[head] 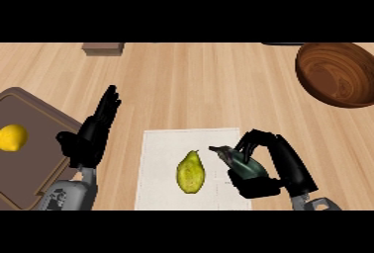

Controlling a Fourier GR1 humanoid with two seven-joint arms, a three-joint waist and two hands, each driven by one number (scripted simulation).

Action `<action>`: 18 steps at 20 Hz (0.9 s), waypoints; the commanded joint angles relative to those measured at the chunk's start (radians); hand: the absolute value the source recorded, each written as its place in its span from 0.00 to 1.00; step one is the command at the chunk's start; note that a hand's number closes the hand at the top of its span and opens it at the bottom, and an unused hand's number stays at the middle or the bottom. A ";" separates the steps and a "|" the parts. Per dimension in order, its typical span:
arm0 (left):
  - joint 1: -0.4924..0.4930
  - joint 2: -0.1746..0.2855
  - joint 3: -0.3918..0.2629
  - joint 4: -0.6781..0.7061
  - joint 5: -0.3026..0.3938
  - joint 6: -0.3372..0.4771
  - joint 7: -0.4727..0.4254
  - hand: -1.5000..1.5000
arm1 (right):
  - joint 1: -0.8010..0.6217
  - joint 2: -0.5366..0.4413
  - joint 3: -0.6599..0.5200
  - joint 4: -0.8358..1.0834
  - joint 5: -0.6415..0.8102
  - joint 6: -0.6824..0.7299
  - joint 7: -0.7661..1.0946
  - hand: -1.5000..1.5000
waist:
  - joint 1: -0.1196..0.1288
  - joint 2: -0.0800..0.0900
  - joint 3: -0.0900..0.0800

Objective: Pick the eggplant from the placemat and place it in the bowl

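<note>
The wooden counter (190,84) spread out on every side of the white placemat (161,148), which lay at the middle of the near edge. Left of the placemat sat a brown board (29,163) with a raised rim, its right corner close to the placemat's left side. Far up and to the right of the placemat, well apart from it, stood the round wooden bowl (340,69), with nothing seen inside.

The right hand (281,168) was at the placemat's right edge, its forearm coming in from below. Its fingers and thumb were curled round the eggplant (247,165). The left hand (91,136) stood left of the placemat, between it and the board, fingers straight and pointing up, holding nothing.

A yellow-green fruit (190,173) lay lengthwise on the placemat, at about its centre and just beside the held eggplant but apart from it. The eggplant, dark and small, was over the placemat's right border, its stem end pointing up and left toward the placemat's middle; whether it touched the cloth could not be told. A lemon (12,137) lay on the board, far left of the placemat. A small tan block (102,48) sat well above the placemat's left corner, at the counter's far edge.
</note>
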 commanded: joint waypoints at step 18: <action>0.040 -0.006 0.005 -0.075 -0.022 -0.013 0.039 0.50 | -0.363 -0.207 -0.398 -0.257 -0.021 0.180 0.237 1.00 | -0.001 -0.002 -0.003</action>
